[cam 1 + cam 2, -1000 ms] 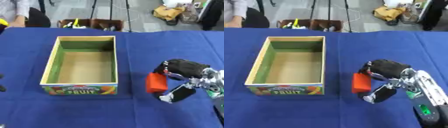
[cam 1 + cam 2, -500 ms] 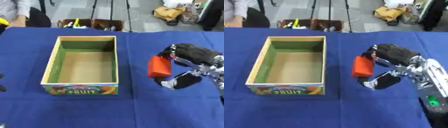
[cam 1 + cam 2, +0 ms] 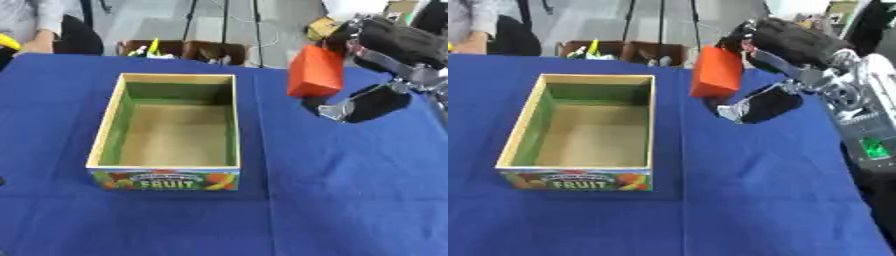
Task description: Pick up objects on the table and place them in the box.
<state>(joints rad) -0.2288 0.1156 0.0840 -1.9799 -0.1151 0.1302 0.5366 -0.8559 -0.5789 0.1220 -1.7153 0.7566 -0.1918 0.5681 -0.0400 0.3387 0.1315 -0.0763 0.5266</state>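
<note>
Right hand [image 3: 785,55] is up off the table at the far right, with its fingers curled over the top of an orange-red block [image 3: 715,72] and the thumb [image 3: 750,106] sticking out below and to the side. So it's basically hooked round the upper edge of the block, which hangs tilted from the fingers, clear of the blue tablecloth [image 3: 763,190]. I can't quite tell if the thumb actually touches the block or just sits near its lower corner.

The box [image 3: 169,132] sits to the left of the hand and a bit nearer the robot, flat on the cloth, open on top, green inside walls and a brown bottom with nothing in it. The front panel says FRUIT with fruit pictures. The block is just beside the box's far right corner but not over the opening, there's a strip of blue between them in both views.

Left hand doesn't show anywhere.

Past the box, beyond the table's far edge, there's a brown crate [image 3: 184,51] with some small stuff in it.
</note>
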